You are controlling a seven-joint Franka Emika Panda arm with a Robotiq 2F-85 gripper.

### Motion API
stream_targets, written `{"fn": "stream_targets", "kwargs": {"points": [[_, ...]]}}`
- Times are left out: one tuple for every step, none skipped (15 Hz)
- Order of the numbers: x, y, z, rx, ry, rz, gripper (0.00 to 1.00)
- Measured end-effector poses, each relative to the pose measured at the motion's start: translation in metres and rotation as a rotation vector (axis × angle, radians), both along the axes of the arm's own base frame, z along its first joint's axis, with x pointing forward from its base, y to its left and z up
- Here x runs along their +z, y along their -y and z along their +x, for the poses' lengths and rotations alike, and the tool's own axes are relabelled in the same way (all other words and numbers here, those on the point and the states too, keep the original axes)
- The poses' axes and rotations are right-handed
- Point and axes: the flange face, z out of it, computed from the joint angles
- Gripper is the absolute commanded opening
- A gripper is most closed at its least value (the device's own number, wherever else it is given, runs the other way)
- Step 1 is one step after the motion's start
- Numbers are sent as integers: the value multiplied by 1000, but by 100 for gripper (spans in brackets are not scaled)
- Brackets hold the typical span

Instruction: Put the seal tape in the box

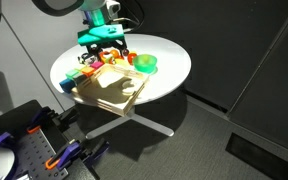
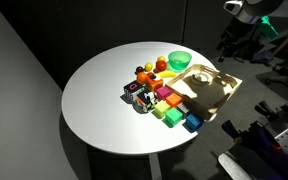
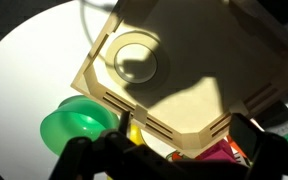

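Note:
The light-brown wooden box (image 1: 112, 92) sits on the round white table, and it shows in both exterior views (image 2: 212, 90). In the wrist view the box (image 3: 199, 70) fills most of the picture. A pale round ring-shaped thing (image 3: 134, 58) lies flat inside it near a corner (image 2: 200, 78); it may be the seal tape, but I cannot tell for sure. My gripper (image 1: 108, 50) hangs above the box edge (image 2: 236, 45). Its dark fingers (image 3: 164, 142) stand wide apart with nothing between them.
A green bowl (image 3: 74, 122) stands beside the box (image 1: 144, 65) (image 2: 179, 60). Several small coloured blocks and toys (image 2: 162, 100) (image 1: 81, 75) lie in a cluster next to the box. The table edge (image 1: 174, 85) is near. A dark wall stands behind.

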Motion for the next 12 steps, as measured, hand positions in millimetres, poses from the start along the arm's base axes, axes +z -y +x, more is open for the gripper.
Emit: {"fn": "stream_targets", "kwargs": {"points": [[5, 0, -2, -29, 4, 1, 100], [10, -1, -4, -61, 7, -3, 100], [15, -1, -6, -98, 9, -13, 100], [20, -2, -9, -134, 8, -25, 100], [24, -2, -11, -170, 4, -40, 100], [29, -2, -14, -205, -4, -57, 100], [33, -2, -16, -239, -16, -74, 100], [38, -2, -19, -272, -30, -91, 100], [43, -3, -23, -305, -50, -107, 100], [47, -3, -27, -336, -72, -119, 100], [52, -5, -31, -365, -99, -126, 100], [56, -7, -36, -390, -126, -130, 100]]}}
